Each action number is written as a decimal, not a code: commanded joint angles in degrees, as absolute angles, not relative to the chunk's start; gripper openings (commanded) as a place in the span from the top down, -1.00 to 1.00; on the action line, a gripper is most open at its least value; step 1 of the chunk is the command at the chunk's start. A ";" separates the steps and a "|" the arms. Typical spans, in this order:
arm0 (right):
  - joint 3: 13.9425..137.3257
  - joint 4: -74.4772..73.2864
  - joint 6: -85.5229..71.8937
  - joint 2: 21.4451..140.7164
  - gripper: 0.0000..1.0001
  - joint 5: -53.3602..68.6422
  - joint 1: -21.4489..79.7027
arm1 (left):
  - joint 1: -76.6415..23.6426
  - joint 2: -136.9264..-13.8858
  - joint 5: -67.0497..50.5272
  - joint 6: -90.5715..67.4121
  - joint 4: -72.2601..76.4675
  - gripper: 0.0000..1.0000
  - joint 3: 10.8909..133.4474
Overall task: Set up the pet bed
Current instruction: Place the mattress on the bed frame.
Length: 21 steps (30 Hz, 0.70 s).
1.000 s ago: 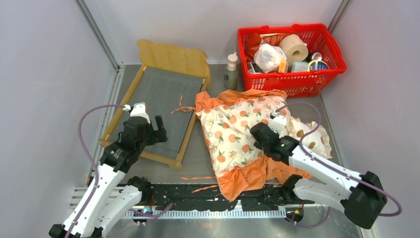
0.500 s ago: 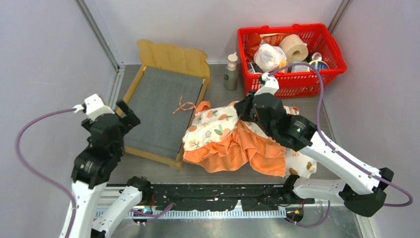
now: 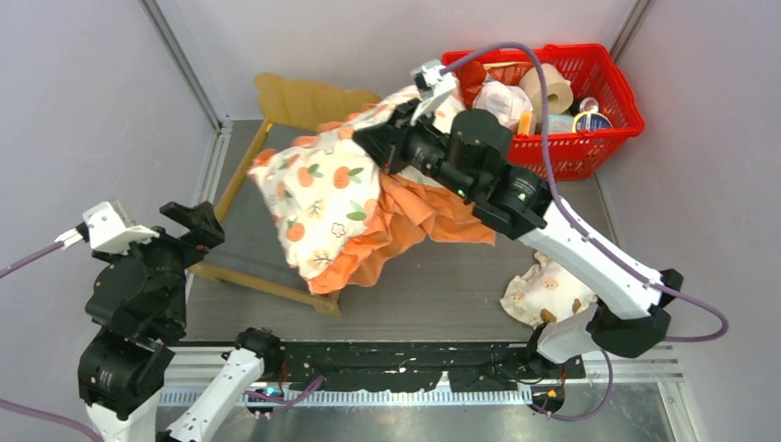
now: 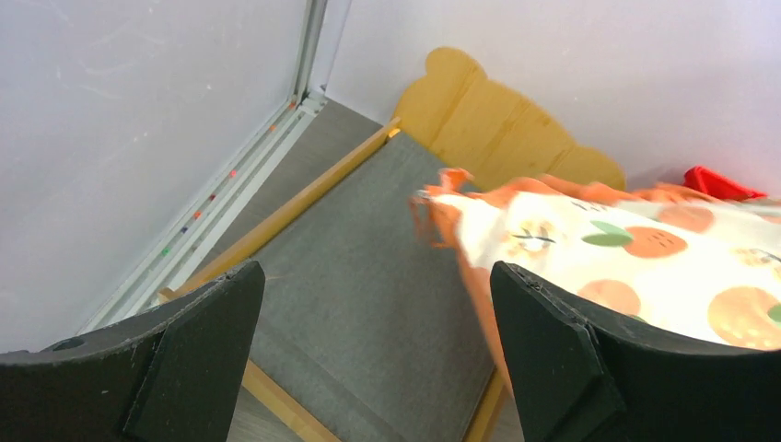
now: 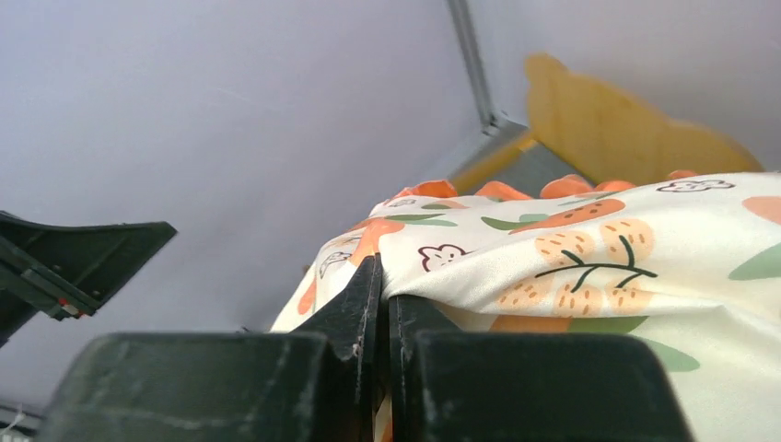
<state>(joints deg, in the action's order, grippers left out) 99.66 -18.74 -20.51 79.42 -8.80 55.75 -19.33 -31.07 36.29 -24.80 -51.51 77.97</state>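
The pet bed (image 3: 235,216), a light-wood frame with a wavy headboard and a dark-grey base, lies at the back left. My right gripper (image 3: 370,145) is shut on a fold of the cream orange-print cushion (image 3: 322,189) and holds it in the air over the bed's right half. The cloth (image 5: 571,267) is pinched between the right gripper's (image 5: 385,295) fingers, with the headboard (image 5: 608,129) behind. My left gripper (image 4: 378,350) is open and empty above the bed's near left corner (image 4: 368,276). The cushion's edge (image 4: 645,267) hangs to its right.
A small cream spotted pillow (image 3: 548,290) lies on the table at the front right. A red basket (image 3: 608,120) full of household items stands at the back right. Grey walls close in both sides, and the right arm reaches across the middle.
My right gripper lifted the cushion off the table and carried it back and left, over the bed. The pillow beneath it now shows. My left arm rose and moved to the left.
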 commanded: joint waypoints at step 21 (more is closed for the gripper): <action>108.48 7.80 -9.07 117.76 0.90 8.70 51.96 | -19.86 -31.20 35.74 -26.73 -48.56 -0.96 53.79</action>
